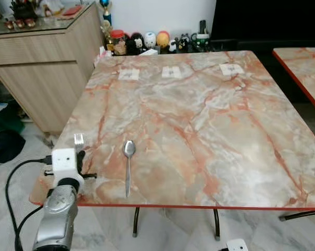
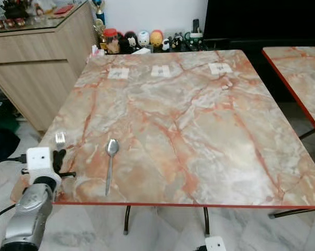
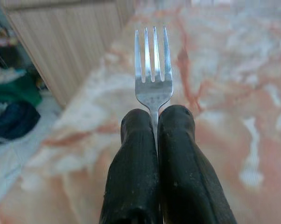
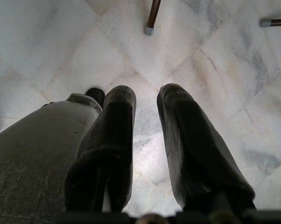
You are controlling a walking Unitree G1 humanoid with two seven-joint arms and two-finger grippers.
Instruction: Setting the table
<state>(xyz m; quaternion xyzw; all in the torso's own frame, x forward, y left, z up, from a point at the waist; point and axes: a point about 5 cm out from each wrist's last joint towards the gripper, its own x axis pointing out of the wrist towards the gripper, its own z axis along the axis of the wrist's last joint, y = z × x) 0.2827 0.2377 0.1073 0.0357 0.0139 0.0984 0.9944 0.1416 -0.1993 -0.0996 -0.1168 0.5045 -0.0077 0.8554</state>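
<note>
Left end effector (image 3: 157, 123) is clamped on the fork (image 3: 152, 65) at its neck, tines pointing to 12 o'clock over the near-left corner of the bench (image 1: 210, 120). The grip near the head probably keeps the fork level for laying down. The spoon (image 1: 128, 166) lies flat at 3 o'clock of the fork, bowl to 12 o'clock, handle toward the near edge; the fork appears destined for a parallel spot beside it. Right end effector (image 4: 146, 109) hangs idle over the floor, fingers apart, empty.
</note>
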